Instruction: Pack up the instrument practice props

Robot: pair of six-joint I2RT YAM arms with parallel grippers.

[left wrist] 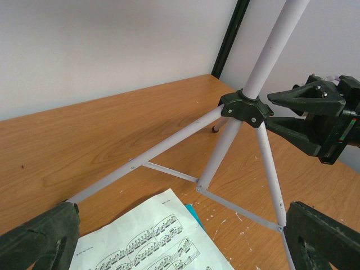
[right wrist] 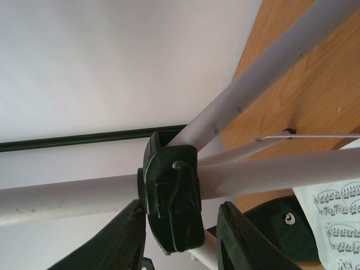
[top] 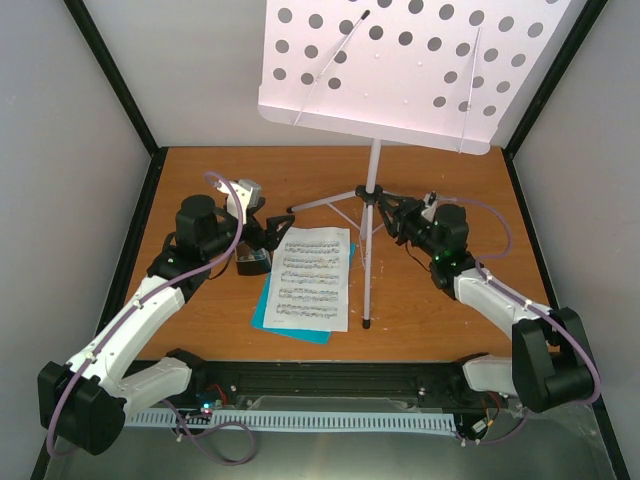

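The white tripod music stand (top: 374, 170) stands at mid-table, its white perforated desk (top: 400, 70) high at the top. The white sheet music (top: 310, 278) lies on the teal folder (top: 262, 318) in front of the stand. The black metronome (top: 252, 263) sits left of the sheet. My left gripper (top: 272, 232) is open and empty above the metronome, facing the tripod legs (left wrist: 169, 147); the sheet (left wrist: 152, 242) lies below it. My right gripper (top: 396, 216) is open, its fingers (right wrist: 112, 242) on either side of the stand's black leg hub (right wrist: 171, 197), not clamped.
White walls with black frame posts (top: 120, 80) close in the wooden table (top: 200, 170) at left, back and right. The tripod's near leg ends by the sheet (top: 367, 324). The right gripper also shows in the left wrist view (left wrist: 315, 115).
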